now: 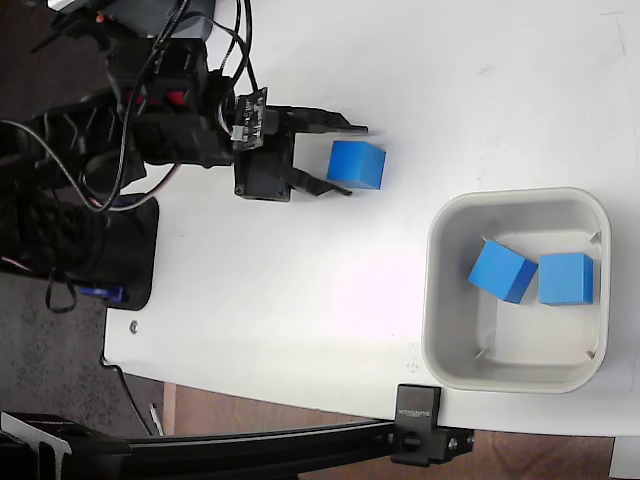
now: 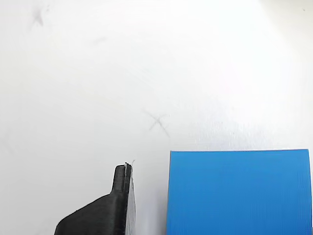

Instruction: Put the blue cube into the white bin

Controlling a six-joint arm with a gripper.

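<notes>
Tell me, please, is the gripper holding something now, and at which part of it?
Nothing is held. The gripper is open, its fingers apart on either side of the blue cube on the table, not closed on it.

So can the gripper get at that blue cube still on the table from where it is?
Probably yes. The gripper is open, its fingers flanking the blue cube on the table. The wrist view shows one finger just beside the cube, a gap remaining.
</notes>
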